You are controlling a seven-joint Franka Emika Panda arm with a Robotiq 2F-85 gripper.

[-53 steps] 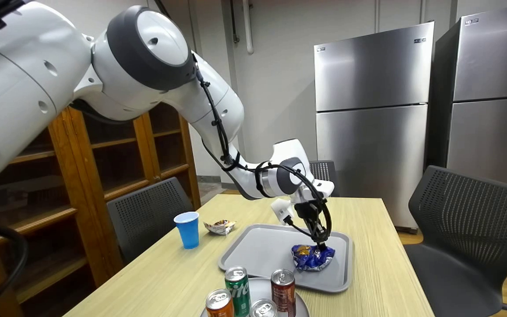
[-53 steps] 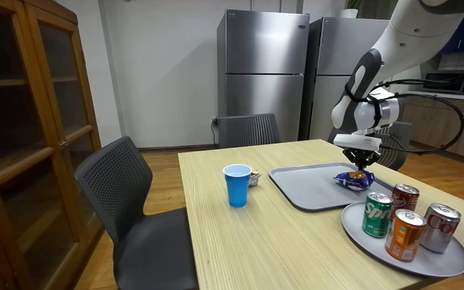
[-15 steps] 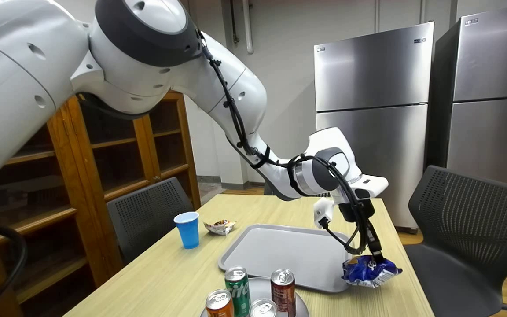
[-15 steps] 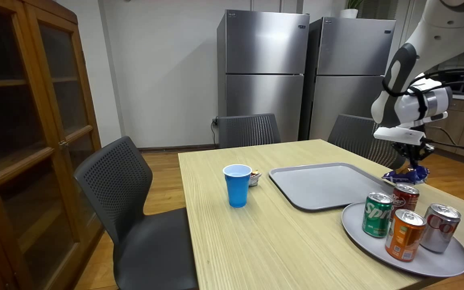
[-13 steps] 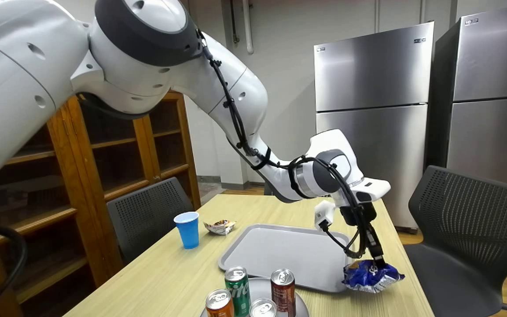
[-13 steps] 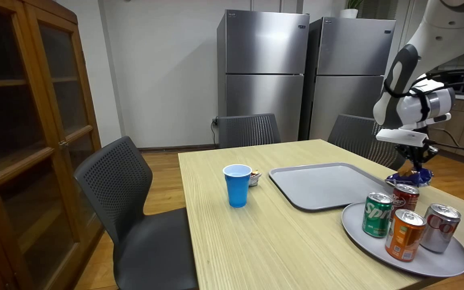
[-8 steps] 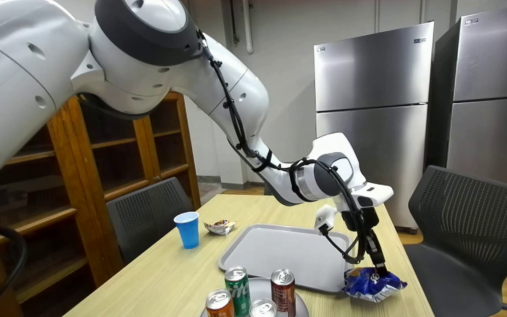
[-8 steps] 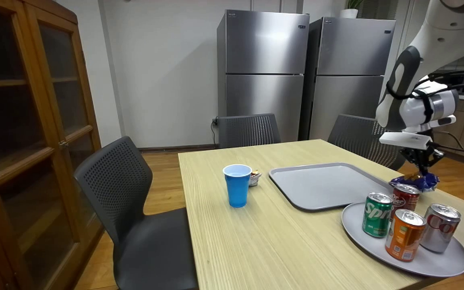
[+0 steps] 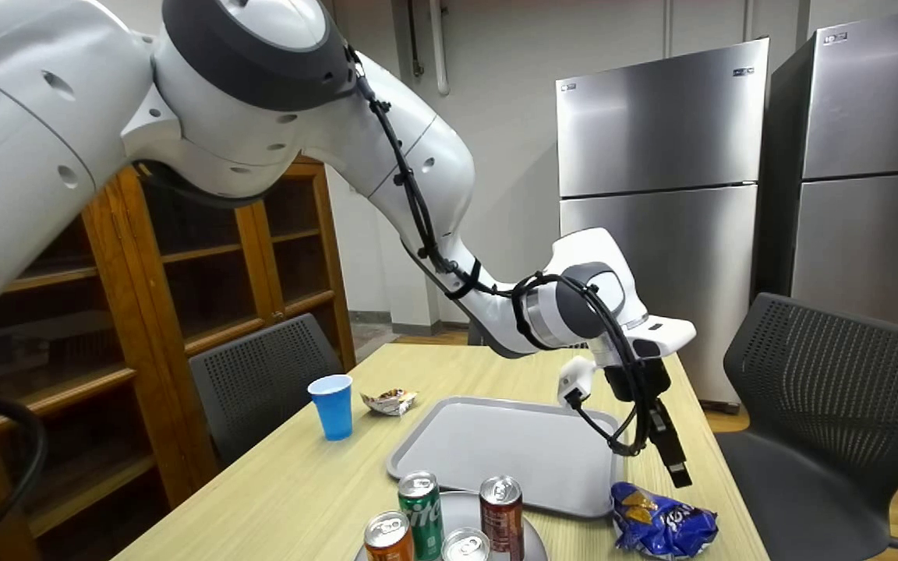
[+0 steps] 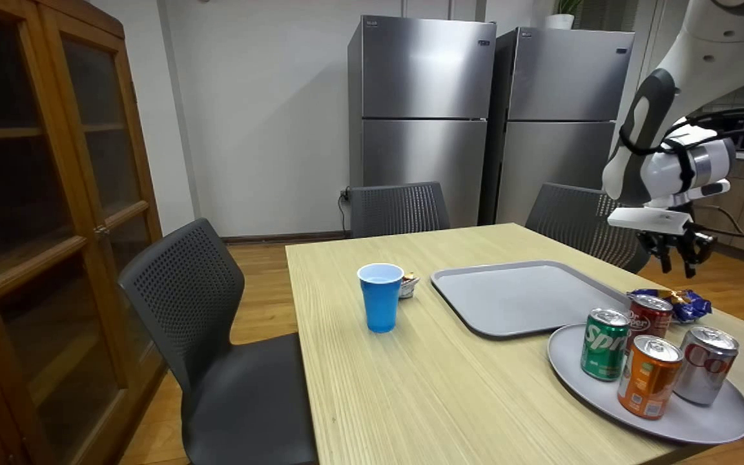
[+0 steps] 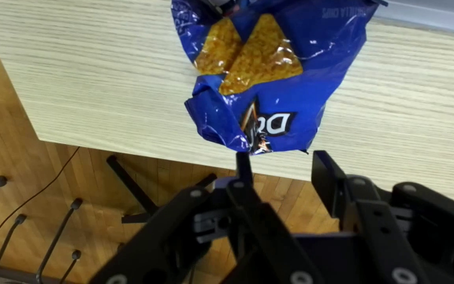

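Likely light, slick and crushable, your chip bag (image 11: pixel 282 75), fullness unclear, suits a pinch at its fold (image 11: pixel 214 118), wrist-view eight o'clock; your gripper (image 11: pixel 282 157) stands parted above.

Doritos bag (image 11: pixel 286 85), below the gripper (image 10: pixel 678 270): "Do" and "TILLA CHIPS", inverted in the wrist view. Lower than the gripper and nearer the camera, in an exterior view: "Dr Pepper" on the dark red can (image 10: pixel 643 316); "Spr" on the Sprite can (image 10: pixel 603 352); partly legible red letters on the silver can (image 10: pixel 708 368).
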